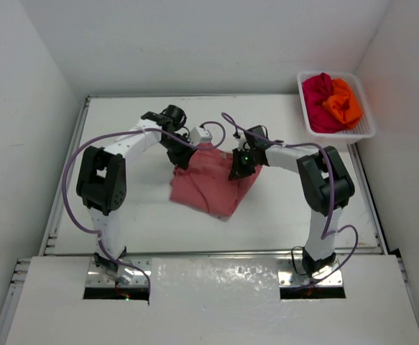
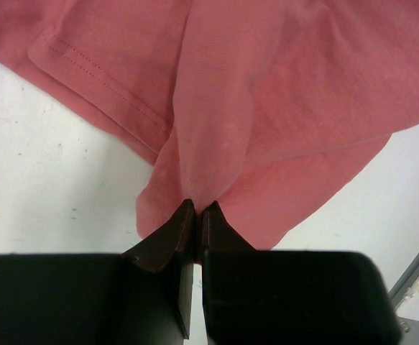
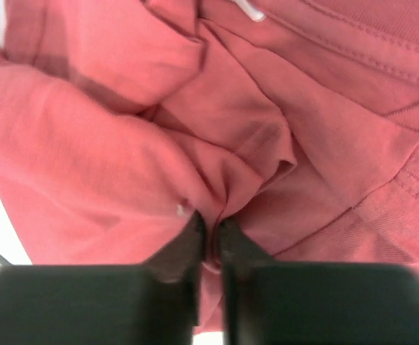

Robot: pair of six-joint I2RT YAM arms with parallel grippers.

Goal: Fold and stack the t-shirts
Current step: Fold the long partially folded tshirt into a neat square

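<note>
Left tool (image 2: 198, 210) and right tool (image 3: 209, 221) tight on pink t-shirt (image 1: 209, 190); basket (image 1: 356, 129) only overhead

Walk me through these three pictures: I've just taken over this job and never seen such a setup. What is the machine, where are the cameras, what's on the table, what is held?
The machine is two robot arms bolted side by side at the near edge of a white table. The wide picture comes from a fixed camera above and behind them, so the left arm is on the left. Each close picture comes from a camera on one wrist, looking forward at what that arm grasps. On the table lies one crumpled pink t-shirt. The left tool is shut on a fold of it, and the right tool pinches another bunch of the same cloth. At the far right corner a white basket holds a red t-shirt and an orange t-shirt, both bunched up.
</note>
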